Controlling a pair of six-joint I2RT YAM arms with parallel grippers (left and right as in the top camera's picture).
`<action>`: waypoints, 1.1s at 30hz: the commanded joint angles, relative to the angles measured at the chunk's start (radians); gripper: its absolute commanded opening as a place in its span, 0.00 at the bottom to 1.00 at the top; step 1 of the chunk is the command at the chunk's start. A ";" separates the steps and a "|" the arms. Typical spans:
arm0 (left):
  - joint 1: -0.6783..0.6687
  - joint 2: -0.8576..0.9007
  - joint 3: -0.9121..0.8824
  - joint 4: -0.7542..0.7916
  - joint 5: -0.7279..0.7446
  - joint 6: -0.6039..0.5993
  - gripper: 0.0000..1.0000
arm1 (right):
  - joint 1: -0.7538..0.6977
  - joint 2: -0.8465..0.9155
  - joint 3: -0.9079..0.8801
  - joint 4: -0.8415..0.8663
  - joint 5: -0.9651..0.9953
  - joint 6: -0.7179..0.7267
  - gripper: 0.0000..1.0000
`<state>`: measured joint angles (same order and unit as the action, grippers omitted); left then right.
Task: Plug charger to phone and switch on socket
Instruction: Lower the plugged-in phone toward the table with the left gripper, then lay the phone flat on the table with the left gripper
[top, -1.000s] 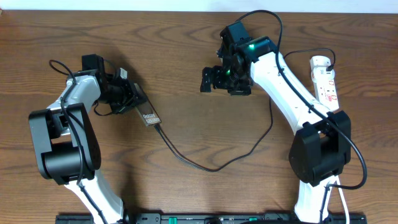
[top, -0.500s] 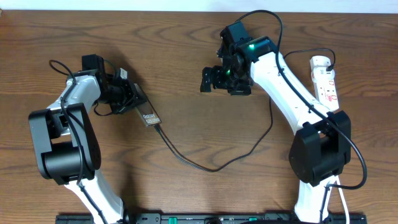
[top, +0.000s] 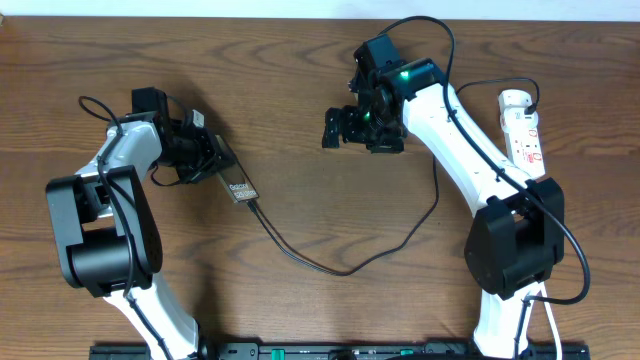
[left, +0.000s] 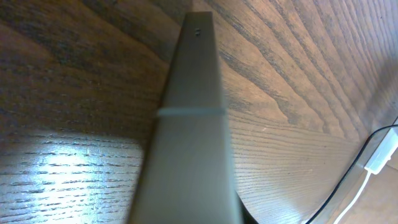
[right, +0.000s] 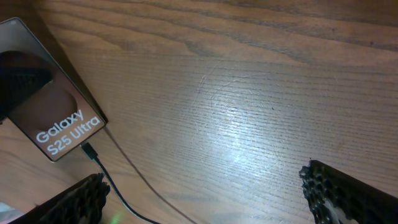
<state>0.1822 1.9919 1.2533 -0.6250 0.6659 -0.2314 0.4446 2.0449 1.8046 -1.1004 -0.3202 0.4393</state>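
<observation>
Toward the left of a wooden table (top: 300, 80), shows the left claw (top: 212, 158) pinching the far end of the phone (top: 238, 185). Phone held tilted up on edge, lettered face toward the right, its near end angled toward the right. Shows the charger (top: 345, 270) with its connector tip (right: 89, 150) seated in the phone's near end. Black cable sagging toward the near edge, then curving up and right to pass behind the right arm; plug end hidden. Places the right claw (top: 345, 128) well apart from the phone, far and right of it, over bare wood, fingers (right: 329, 186) spread wide. Places the socket (top: 522, 125) at the far right, lying flat just beside the right arm, red marks on top. Switch position too small to tell.
</observation>
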 joint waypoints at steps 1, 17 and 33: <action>0.000 0.017 -0.002 -0.002 -0.032 0.018 0.07 | 0.008 0.001 0.021 0.001 0.008 -0.010 0.99; 0.000 0.035 -0.002 0.005 -0.050 0.018 0.07 | 0.008 0.001 0.021 0.008 0.008 -0.010 0.99; 0.000 0.035 -0.002 0.005 -0.061 0.018 0.08 | 0.009 0.001 0.021 0.008 0.008 -0.010 0.99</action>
<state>0.1822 2.0079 1.2533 -0.6220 0.6468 -0.2352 0.4450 2.0449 1.8046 -1.0946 -0.3202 0.4393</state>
